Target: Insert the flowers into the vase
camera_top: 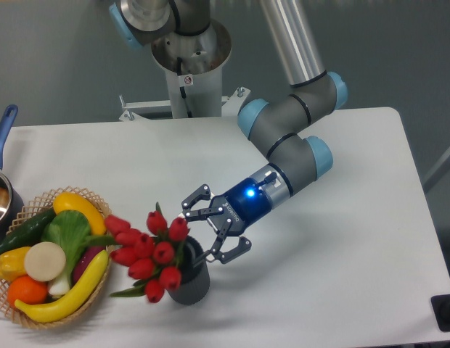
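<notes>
The flowers, a bunch of red tulip buds with green leaves, stand with their stems down in the vase and lean out to the left over its rim. That vase is a small dark grey ribbed cylinder near the table's front edge. My gripper hangs just up and to the right of the vase mouth. Its fingers are spread wide apart and hold nothing. A blue light glows on its wrist.
A wicker basket of toy vegetables and fruit sits at the front left, close to the leaning buds. A blue-handled pot stands at the left edge. The shiny metal robot pedestal rises behind the table.
</notes>
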Robot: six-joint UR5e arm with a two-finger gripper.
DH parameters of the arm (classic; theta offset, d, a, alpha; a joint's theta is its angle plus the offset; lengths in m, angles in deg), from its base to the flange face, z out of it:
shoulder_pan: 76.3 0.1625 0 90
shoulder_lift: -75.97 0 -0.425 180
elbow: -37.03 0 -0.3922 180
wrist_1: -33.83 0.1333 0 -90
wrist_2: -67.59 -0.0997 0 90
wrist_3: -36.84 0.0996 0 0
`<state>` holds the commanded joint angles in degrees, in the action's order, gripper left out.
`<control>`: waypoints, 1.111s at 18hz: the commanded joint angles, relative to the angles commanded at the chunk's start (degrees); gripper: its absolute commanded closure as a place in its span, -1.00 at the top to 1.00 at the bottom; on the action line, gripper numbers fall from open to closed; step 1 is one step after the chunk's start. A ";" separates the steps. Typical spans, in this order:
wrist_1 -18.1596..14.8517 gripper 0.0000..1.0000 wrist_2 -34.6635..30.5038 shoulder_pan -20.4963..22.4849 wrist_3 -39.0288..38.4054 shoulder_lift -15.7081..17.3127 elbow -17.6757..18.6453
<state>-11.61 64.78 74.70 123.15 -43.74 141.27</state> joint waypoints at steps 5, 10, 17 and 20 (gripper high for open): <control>0.09 1.00 -4.12 4.64 0.09 1.58 -0.70; 0.09 1.00 -24.83 18.26 0.53 8.07 -4.22; 0.09 1.00 -43.75 25.92 0.44 13.08 -7.21; -0.35 1.00 -53.93 28.30 0.53 14.67 -7.82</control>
<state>-11.96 10.85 103.00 123.68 -29.07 133.45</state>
